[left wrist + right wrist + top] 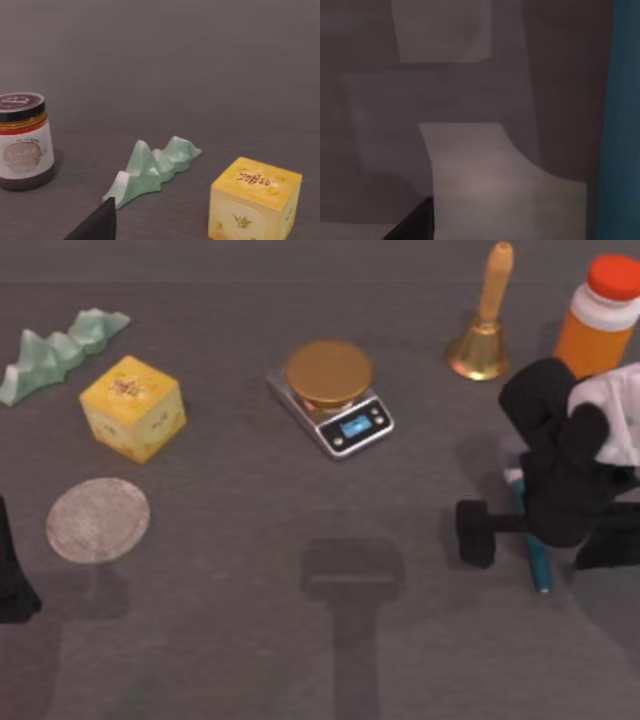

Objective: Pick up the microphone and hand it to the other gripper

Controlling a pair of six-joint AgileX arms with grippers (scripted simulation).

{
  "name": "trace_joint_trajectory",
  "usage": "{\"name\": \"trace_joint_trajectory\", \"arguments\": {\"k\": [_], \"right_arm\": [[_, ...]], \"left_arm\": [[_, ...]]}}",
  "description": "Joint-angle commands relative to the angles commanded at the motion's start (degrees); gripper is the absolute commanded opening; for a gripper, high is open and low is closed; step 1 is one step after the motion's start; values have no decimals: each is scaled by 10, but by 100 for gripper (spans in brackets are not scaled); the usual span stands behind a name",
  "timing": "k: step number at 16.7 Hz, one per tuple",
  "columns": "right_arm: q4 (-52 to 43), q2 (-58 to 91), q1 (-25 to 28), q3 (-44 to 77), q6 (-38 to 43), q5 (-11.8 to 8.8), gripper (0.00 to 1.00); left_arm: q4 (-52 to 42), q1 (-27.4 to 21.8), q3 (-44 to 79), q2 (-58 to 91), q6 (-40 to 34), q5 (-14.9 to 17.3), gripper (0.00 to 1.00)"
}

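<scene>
A: Right gripper?
B: Low over the table at about 4 o'clock in the top view, fingers spread wide, one dark finger out at its 9 o'clock side. The microphone lies on the table between the fingers — only the slim teal handle shows, running out from under the wrist toward 6 o'clock. Head hidden by the arm. Can't tell whether the fingers touch it.
A: Right wrist view?
B: Teal handle as a strip along one edge, grey table with shadows behind.
A: Around it?
B: Orange bottle with a red cap at 12 o'clock of the gripper, brass bell at 11, kitchen scale at 10.
A: Left gripper?
B: Parked at the 9 o'clock edge of the table — cannot tell its opening. Nearby: round flat disc, yellow cube, green mountain-shaped piece. Left wrist view shows the jar, green piece, cube.
</scene>
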Motion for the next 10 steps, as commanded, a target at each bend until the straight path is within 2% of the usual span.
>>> {"name": "trace_joint_trajectory", "arguments": {"k": [3, 7, 10], "right_arm": [[45, 28, -1, -19, -1, 0, 100], [48, 30, -1, -20, -1, 0, 100], [48, 30, -1, -20, -1, 0, 77]], "left_arm": [[0, 0, 0, 0, 0, 0, 100], [0, 0, 0, 0, 0, 0, 100], [0, 0, 0, 0, 0, 0, 100]]}}
